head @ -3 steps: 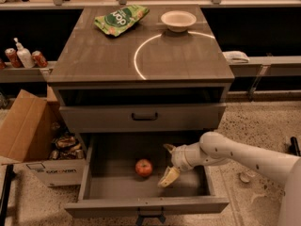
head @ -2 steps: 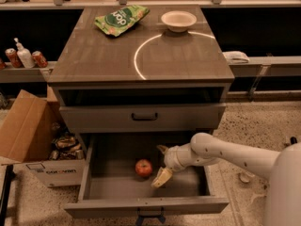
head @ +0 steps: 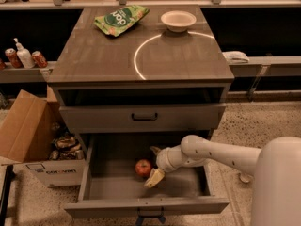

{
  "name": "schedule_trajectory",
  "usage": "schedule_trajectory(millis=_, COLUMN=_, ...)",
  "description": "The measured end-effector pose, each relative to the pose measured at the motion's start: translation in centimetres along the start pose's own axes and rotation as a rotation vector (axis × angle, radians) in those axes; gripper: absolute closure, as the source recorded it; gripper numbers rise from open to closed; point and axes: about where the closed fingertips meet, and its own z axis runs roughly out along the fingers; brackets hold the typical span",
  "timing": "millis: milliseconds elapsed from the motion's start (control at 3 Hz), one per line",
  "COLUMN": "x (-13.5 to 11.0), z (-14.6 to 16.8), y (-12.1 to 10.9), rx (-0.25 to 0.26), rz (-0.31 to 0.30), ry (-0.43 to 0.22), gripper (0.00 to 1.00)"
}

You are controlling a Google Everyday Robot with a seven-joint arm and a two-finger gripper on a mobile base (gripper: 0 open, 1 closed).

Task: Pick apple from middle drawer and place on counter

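Note:
The apple (head: 143, 167), small and red, lies on the grey floor of the open middle drawer (head: 108, 188), left of centre. My gripper (head: 154, 165) reaches into the drawer from the right on a white arm. Its fingers are open, one pale fingertip (head: 154, 178) in front of the apple's right side and the other behind it. The gripper is right beside the apple, on its right. The counter (head: 103, 55) is the grey-brown wood-grain top above, marked with a white arc.
A white bowl (head: 178, 20) and a green chip bag (head: 120, 18) lie at the back of the counter. An open cardboard box (head: 28, 131) stands on the floor to the left. Cans and a bottle (head: 22, 57) stand on a left shelf. The drawer's handle (head: 149, 214) is at the front.
My gripper has moved left inside the drawer, from well to the right of the apple to right beside it. The apple has not moved.

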Motion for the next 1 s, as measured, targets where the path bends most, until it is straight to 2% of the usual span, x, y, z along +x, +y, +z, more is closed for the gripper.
schedule_trajectory(millis=333, x=-0.03, z=1.25, y=-0.11, rx=0.003, rz=-0.003, ry=-0.006, gripper=0.00)
schedule_trajectory(millis=1000, x=-0.04, z=1.81, y=0.38, rx=0.007, rz=-0.019, ry=-0.019, gripper=0.50)
